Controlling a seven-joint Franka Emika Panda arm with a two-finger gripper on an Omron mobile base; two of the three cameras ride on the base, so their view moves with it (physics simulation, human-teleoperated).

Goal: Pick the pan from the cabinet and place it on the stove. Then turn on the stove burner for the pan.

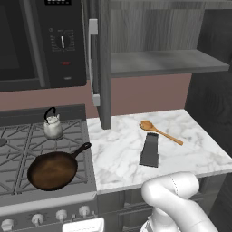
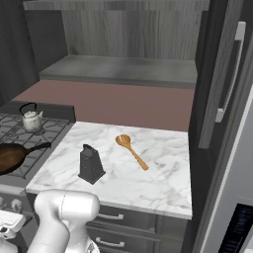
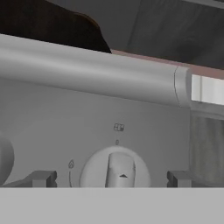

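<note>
Pan (image 1: 52, 170) sits on the stove (image 1: 27, 136), front-right grate, handle running to 1 o'clock with its tip close to the stove's right edge; from the right base cam I see the pan (image 2: 10, 157) at 9 o'clock, handle aimed at the counter (image 2: 163, 173); kettle (image 1: 52, 126) stands on the rear grate at 12 o'clock from the pan, well apart from it.

Hand cam: gripper (image 3: 111, 178) faces the stove's front panel, a silver knob (image 3: 116, 169) dead centre betw the two finger tips (image 3: 41, 178); jaws spread full wide, nothing held, a gap showing each side of the knob; can't tell if the tips touch the panel; stove's front rail runs across above the knob.

Cabinet (image 1: 158, 59) stands open over the counter, grey shelf bare, door (image 1: 100, 63) edge hanging down near the counter's back-left corner; grater (image 1: 149, 149) stands mid-counter, wooden spoon (image 1: 159, 131) just beside it at 1 o'clock; counter front strip is free room; microwave (image 1: 41, 41) hangs above the stove.
</note>
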